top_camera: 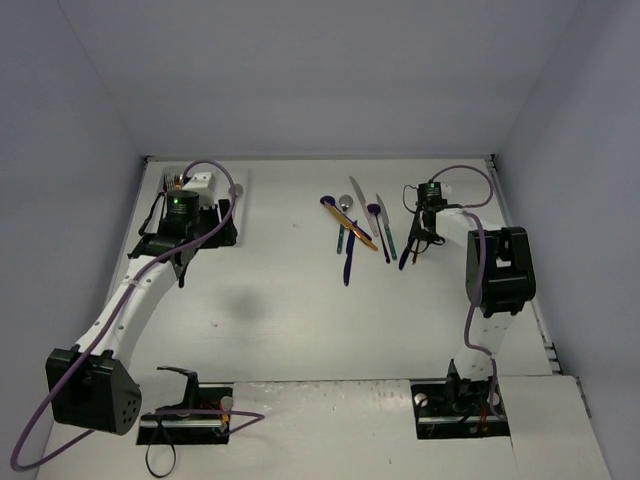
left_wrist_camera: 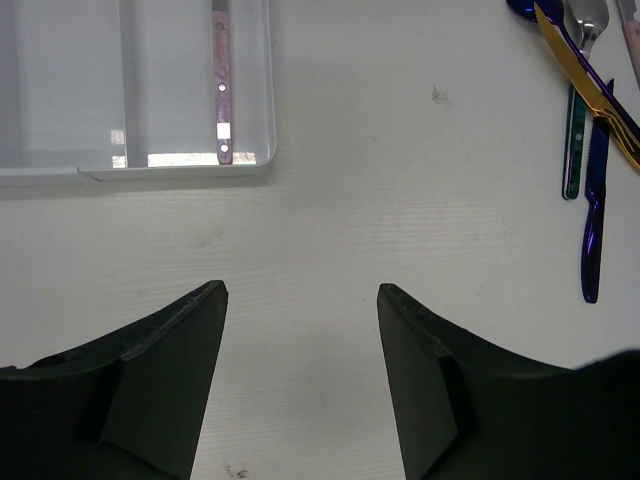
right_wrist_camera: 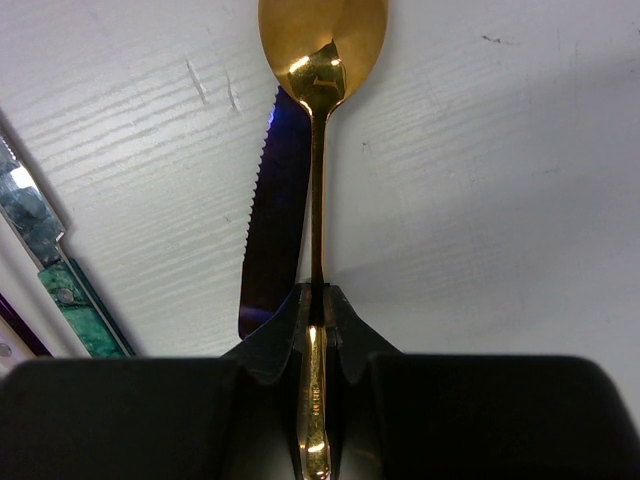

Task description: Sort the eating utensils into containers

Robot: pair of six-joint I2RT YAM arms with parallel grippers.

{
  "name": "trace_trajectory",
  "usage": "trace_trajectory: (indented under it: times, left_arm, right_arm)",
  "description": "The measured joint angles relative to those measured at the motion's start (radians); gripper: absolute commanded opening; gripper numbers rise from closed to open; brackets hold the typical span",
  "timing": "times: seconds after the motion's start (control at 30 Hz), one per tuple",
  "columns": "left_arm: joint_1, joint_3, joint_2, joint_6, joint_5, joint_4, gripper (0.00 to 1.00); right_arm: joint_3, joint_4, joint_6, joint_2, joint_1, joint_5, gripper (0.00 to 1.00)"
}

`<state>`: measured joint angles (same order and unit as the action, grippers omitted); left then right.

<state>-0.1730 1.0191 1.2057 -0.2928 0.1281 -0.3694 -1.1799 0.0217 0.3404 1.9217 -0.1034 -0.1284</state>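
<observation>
The white tray point(top_camera: 166, 190) lies at the far left, and its near end shows in the left wrist view point(left_wrist_camera: 180, 165). A pink-handled utensil point(left_wrist_camera: 222, 90) lies in the tray's right compartment. My left gripper point(top_camera: 185, 262) is open and empty over bare table just near of the tray point(left_wrist_camera: 300, 287). Several utensils point(top_camera: 355, 225) lie loose at the far middle: a gold knife point(left_wrist_camera: 590, 90), a dark blue knife point(left_wrist_camera: 594, 220), a teal handle point(left_wrist_camera: 572, 150). My right gripper point(top_camera: 418, 240) is shut point(right_wrist_camera: 317, 300) on a gold spoon point(right_wrist_camera: 320, 40), beside another dark blue knife point(right_wrist_camera: 280, 220).
A teal-handled utensil point(right_wrist_camera: 80, 305) lies just left of my right gripper. Grey walls close the table at the back and on both sides. The right arm's elbow point(top_camera: 498, 270) stands near the right edge. Purple cables loop above both arms.
</observation>
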Motion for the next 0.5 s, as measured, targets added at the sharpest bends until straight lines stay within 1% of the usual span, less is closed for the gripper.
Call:
trace_trajectory:
  times: [0.13,0.27,0.4,0.5]
  left_arm:
    - [-0.003,0.000,-0.002,-0.003,0.025,0.007,0.59]
    - [-0.034,0.000,-0.012,-0.015,0.055,0.016,0.59]
    - [-0.112,-0.001,-0.033,-0.055,0.098,0.042,0.59]
    - [-0.199,-0.014,-0.049,-0.115,0.140,0.116,0.59]
  right_arm:
    - [0.024,0.037,-0.002,-0.049,-0.004,0.001,0.00]
    - [0.039,0.067,0.000,-0.173,-0.017,0.005,0.00]
    - [0.040,0.066,0.016,-0.314,-0.070,0.012,0.00]
    - [0.040,0.065,0.045,-0.395,-0.156,0.019,0.00]
